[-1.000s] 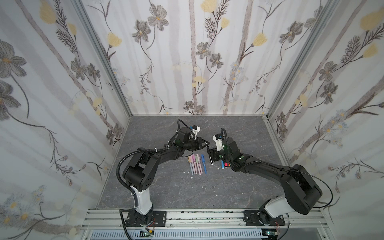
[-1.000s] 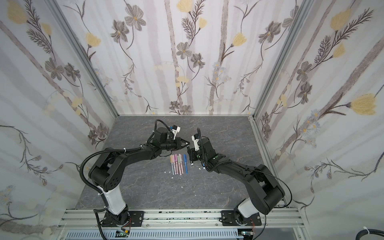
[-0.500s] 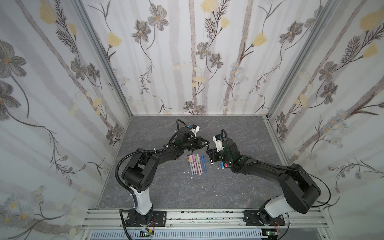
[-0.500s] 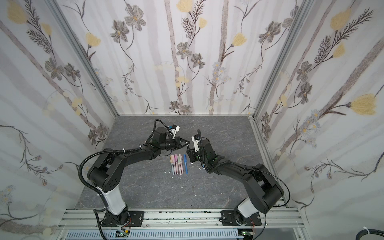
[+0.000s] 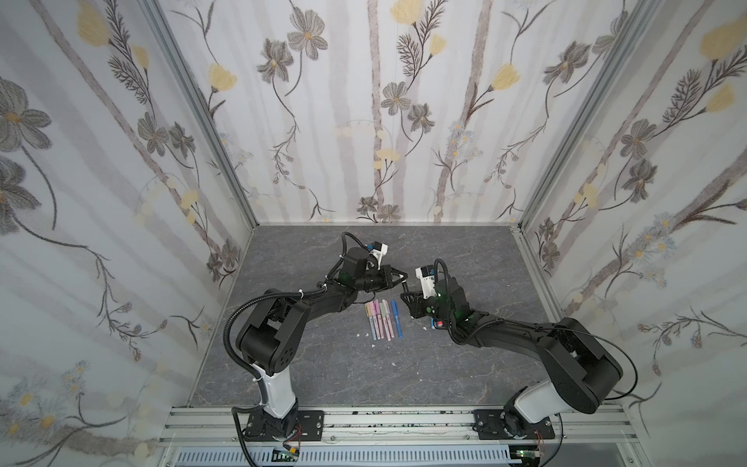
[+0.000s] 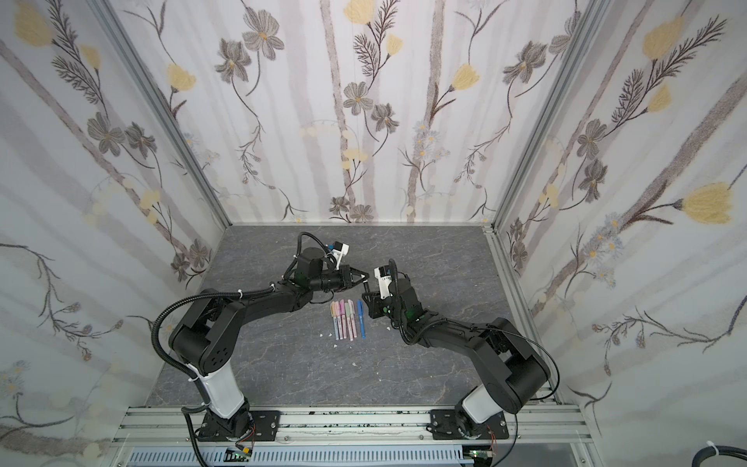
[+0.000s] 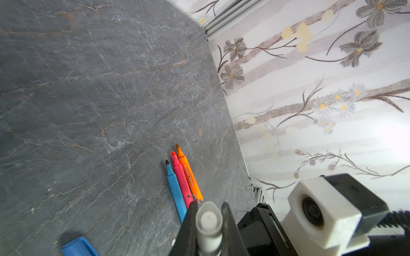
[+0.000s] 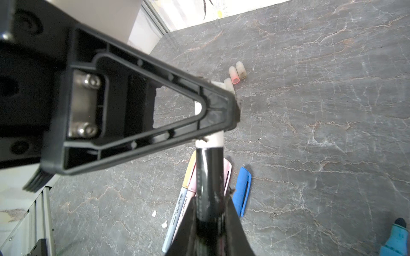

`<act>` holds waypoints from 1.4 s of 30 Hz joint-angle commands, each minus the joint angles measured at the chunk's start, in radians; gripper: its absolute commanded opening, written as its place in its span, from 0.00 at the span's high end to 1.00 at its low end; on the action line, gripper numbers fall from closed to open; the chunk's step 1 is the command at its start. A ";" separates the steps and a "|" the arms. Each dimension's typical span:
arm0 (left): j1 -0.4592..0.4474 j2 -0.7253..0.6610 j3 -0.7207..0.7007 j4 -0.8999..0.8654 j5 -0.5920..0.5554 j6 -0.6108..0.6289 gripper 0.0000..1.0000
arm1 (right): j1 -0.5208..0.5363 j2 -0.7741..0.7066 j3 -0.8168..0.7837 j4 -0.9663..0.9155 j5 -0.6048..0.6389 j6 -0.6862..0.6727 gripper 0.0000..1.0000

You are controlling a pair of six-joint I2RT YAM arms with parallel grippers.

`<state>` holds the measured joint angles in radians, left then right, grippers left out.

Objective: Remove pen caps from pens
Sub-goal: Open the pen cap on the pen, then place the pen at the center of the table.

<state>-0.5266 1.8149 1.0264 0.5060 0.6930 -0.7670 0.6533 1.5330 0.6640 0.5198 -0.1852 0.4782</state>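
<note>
While the left gripper (image 7: 209, 205) pinches the white cap (image 7: 208, 223) and the right gripper (image 8: 210, 199) is clamped on the black pen (image 8: 209, 168), the two tools meet above the middle of the table (image 5: 323, 364). The cap looks butted against the barrel, so I judge that the pull is not yet finished. To do it well, draw the arms straight apart along the barrel's own line, with no bending or twisting that might jam or fling the cap. Both pinches should be kept tight. In both top views, the capped pens (image 5: 380, 319) wait at seven o'clock of the meeting point. The uncapped pens (image 7: 182, 181) lie near five o'clock, mostly under the right arm. Loose caps (image 8: 236, 73) rest on the table.
</note>
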 commanded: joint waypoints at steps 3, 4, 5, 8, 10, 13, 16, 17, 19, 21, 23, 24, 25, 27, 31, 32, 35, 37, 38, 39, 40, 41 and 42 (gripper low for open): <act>0.002 0.007 0.002 0.022 0.015 0.005 1.00 | 0.000 -0.002 -0.007 0.073 0.010 0.012 1.00; 0.003 0.012 0.008 0.008 0.008 0.017 1.00 | 0.002 -0.005 -0.007 0.065 0.009 0.010 1.00; 0.007 0.016 0.018 -0.015 -0.005 0.036 1.00 | 0.003 -0.009 -0.008 0.055 0.011 0.010 1.00; 0.023 0.030 0.058 -0.074 -0.037 0.080 1.00 | 0.012 -0.026 -0.031 0.033 0.013 0.008 1.00; 0.036 0.040 0.085 -0.097 -0.047 0.096 1.00 | 0.023 -0.042 -0.054 0.021 0.021 0.010 1.00; 0.053 0.055 0.131 -0.127 -0.062 0.114 1.00 | 0.049 -0.072 -0.097 0.010 0.037 0.022 1.00; 0.077 0.070 0.177 -0.148 -0.070 0.121 1.00 | 0.073 -0.103 -0.135 0.007 0.059 0.044 1.00; 0.084 0.075 0.192 -0.151 -0.071 0.121 1.00 | 0.079 -0.111 -0.145 0.009 0.067 0.053 1.00; 0.096 0.083 0.220 -0.163 -0.072 0.123 1.00 | 0.088 -0.122 -0.164 0.009 0.075 0.068 1.00; 0.108 0.087 0.241 -0.172 -0.075 0.126 1.00 | 0.096 -0.129 -0.177 0.010 0.082 0.078 1.00; 0.121 0.090 0.257 -0.182 -0.075 0.128 1.00 | 0.100 -0.132 -0.183 0.006 0.092 0.082 1.00; 0.128 0.089 0.261 -0.189 -0.075 0.132 1.00 | 0.100 -0.134 -0.184 -0.004 0.103 0.084 1.00; 0.136 0.085 0.261 -0.198 -0.076 0.140 1.00 | 0.100 -0.132 -0.177 -0.024 0.121 0.085 1.00; 0.153 0.073 0.249 -0.221 -0.083 0.158 1.00 | 0.098 -0.125 -0.154 -0.083 0.172 0.078 1.00; 0.200 0.026 0.171 -0.240 -0.102 0.183 1.00 | 0.092 -0.074 -0.055 -0.270 0.312 0.070 1.00; 0.212 0.013 0.147 -0.241 -0.106 0.188 1.00 | 0.091 -0.056 -0.027 -0.319 0.345 0.069 1.00; 0.251 -0.036 0.068 -0.239 -0.116 0.206 1.00 | 0.088 0.019 0.064 -0.447 0.420 0.080 1.00; 0.274 -0.065 0.022 -0.242 -0.124 0.219 1.00 | 0.089 0.056 0.120 -0.494 0.447 0.094 1.00; 0.285 -0.075 0.006 -0.244 -0.124 0.224 1.00 | 0.088 0.096 0.132 -0.506 0.458 0.102 1.00; 0.296 -0.084 -0.012 -0.244 -0.121 0.230 1.00 | 0.088 0.113 0.144 -0.516 0.470 0.106 1.00; 0.306 -0.092 -0.028 -0.244 -0.118 0.235 1.00 | 0.088 0.129 0.153 -0.523 0.485 0.109 1.00; 0.315 -0.098 -0.041 -0.244 -0.117 0.238 1.00 | 0.088 0.140 0.160 -0.529 0.496 0.109 1.00; 0.324 -0.104 -0.055 -0.244 -0.115 0.243 1.00 | 0.088 0.153 0.167 -0.534 0.511 0.108 1.00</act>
<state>-0.2173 1.7287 0.9974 0.2543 0.5774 -0.5537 0.7403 1.6608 0.8112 0.0551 0.2447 0.5674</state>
